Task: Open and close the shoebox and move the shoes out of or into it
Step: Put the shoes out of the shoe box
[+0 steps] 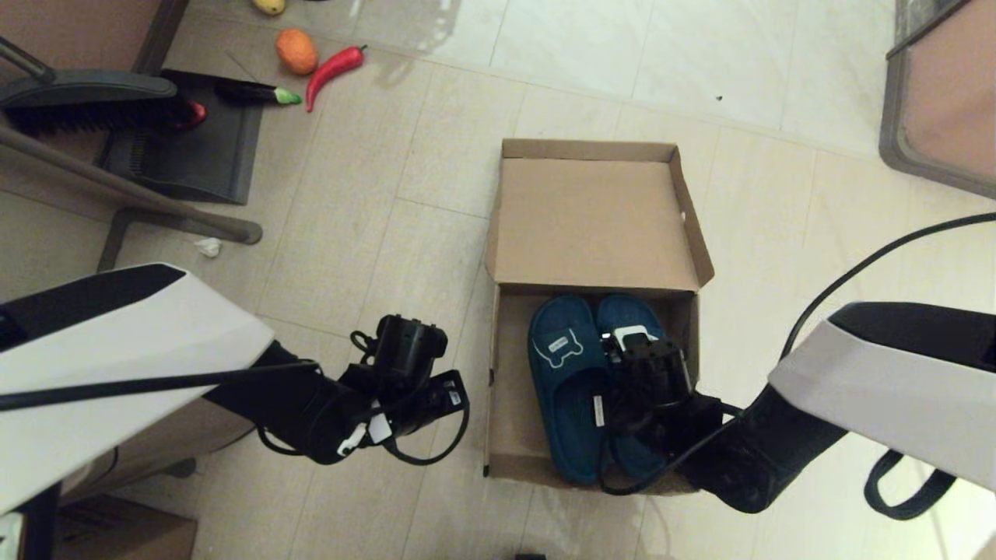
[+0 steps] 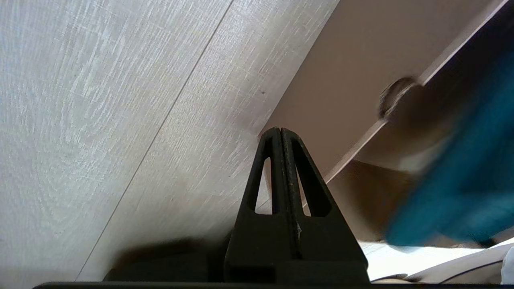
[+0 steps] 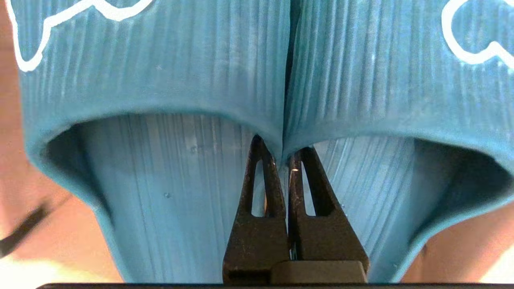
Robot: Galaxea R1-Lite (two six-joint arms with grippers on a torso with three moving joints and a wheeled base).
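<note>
The shoebox [image 1: 492, 373] stands open on the floor, its lid [image 1: 591, 222] tilted back away from me. Both navy shoes hang side by side from my right gripper, one [image 1: 564, 389] toward the box's left, the other [image 1: 632, 311] partly under my right wrist. My right gripper [image 1: 620, 346] is lifting them out of the box. In the right wrist view the right gripper [image 3: 281, 150] is shut on the touching inner strap edges of the left shoe [image 3: 160, 60] and the right shoe [image 3: 381, 68]. My left gripper [image 1: 457, 397] hangs shut and empty just outside the box's left wall [image 2: 341, 80].
A dustpan [image 1: 194, 148] and broom [image 1: 85, 101] sit at the far left, with an eggplant [image 1: 253, 93], a red chili [image 1: 333, 70] and an orange fruit [image 1: 296, 50]. A brown bin [image 1: 941, 101] stands far right. A plain cardboard box [image 1: 117, 537] is near left.
</note>
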